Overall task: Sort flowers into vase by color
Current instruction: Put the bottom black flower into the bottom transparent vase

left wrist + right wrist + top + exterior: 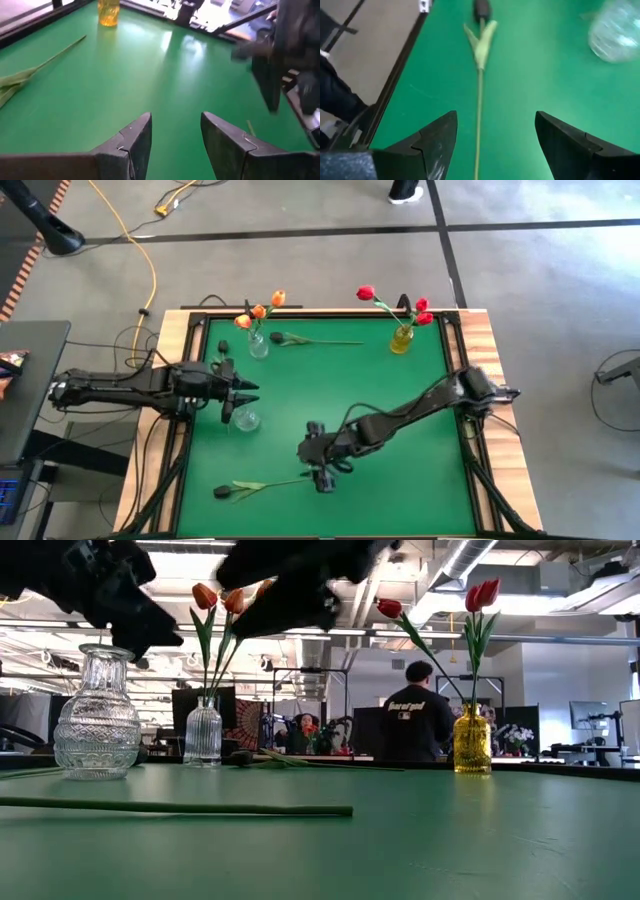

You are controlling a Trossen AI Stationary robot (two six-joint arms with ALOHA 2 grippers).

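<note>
A dark-headed flower (255, 487) lies flat on the green table near its front edge; its thin stem (480, 100) runs away toward the dark head (481, 7). My right gripper (322, 478) hovers open above the stem's free end, one finger on either side, touching nothing (495, 145). My left gripper (245, 393) is open and empty (175, 145), beside an empty clear glass vase (247, 418). A second dark flower (310, 340) lies near the far edge. Orange flowers stand in a clear vase (258, 345), red ones in a yellow vase (402, 338).
The table's wooden rim (170, 380) and black frame rails run along its sides. The empty vase (97, 715) stands left of centre. Open green surface lies in the middle and on the right. A person (415, 720) stands in the room beyond the table.
</note>
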